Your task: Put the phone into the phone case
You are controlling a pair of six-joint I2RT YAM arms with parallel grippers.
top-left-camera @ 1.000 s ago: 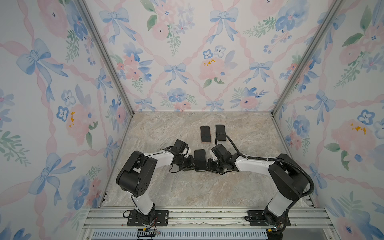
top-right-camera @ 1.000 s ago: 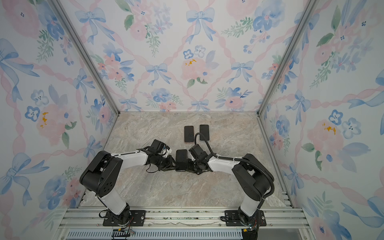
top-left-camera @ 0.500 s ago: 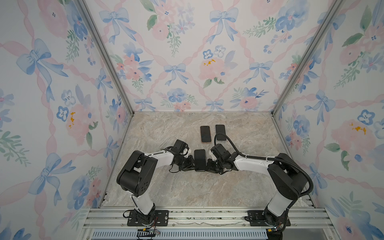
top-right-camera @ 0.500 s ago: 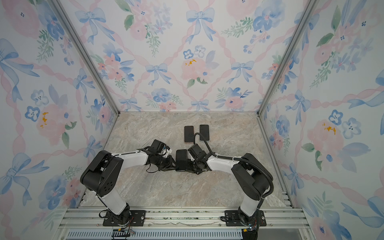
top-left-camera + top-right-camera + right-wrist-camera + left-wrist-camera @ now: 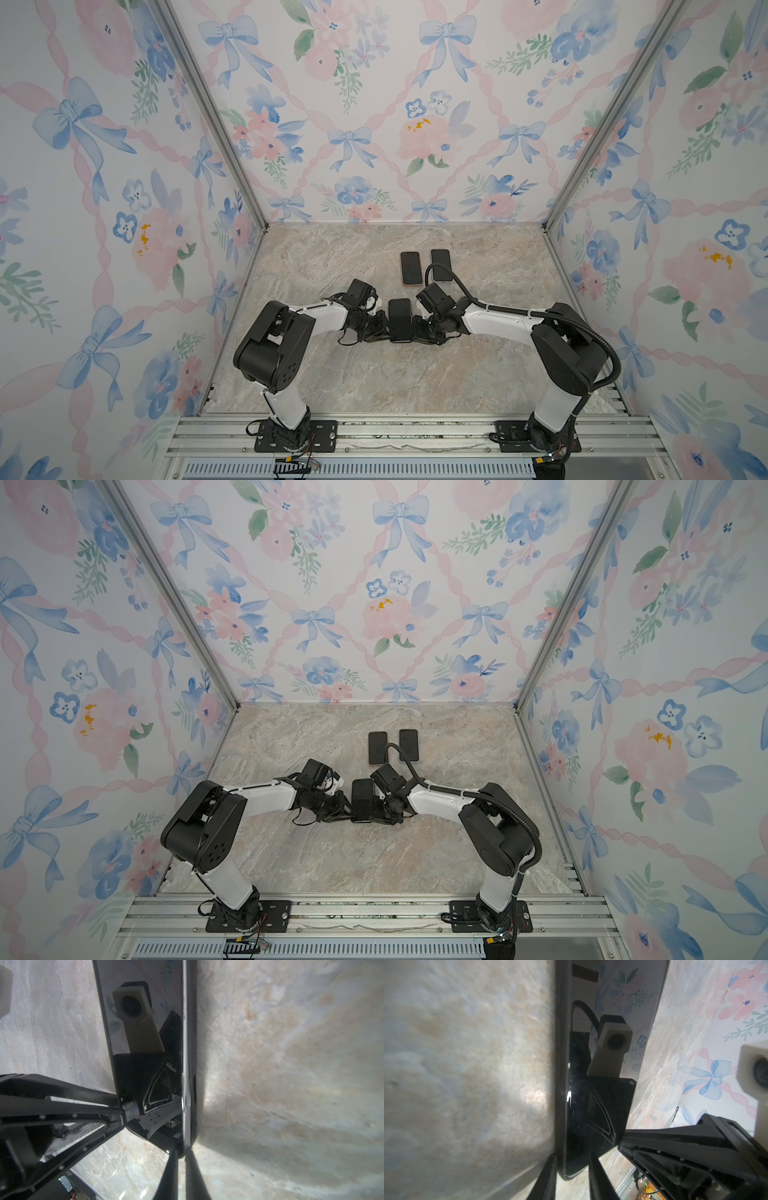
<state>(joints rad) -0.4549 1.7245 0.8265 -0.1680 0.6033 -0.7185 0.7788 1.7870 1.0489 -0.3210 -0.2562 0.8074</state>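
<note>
Phone [image 5: 400, 320] near the middle of the table [image 5: 374, 374], screen up, caught between both grippers; resting or just lifted, cannot tell. Left gripper [image 5: 571, 1159] clamped across its thickness at one corner; right gripper [image 5: 182, 1154] pinched nearly flat on the thin rim at the opposite edge. Looks stiff, dense and glassy: probably slippery on the face and breakable, so better taken by the edges. Count: one phone held, one dark slab [image 5: 411, 268] and a second slab [image 5: 441, 265] side by side farther back, phones or cases unclear; two grippers
</note>
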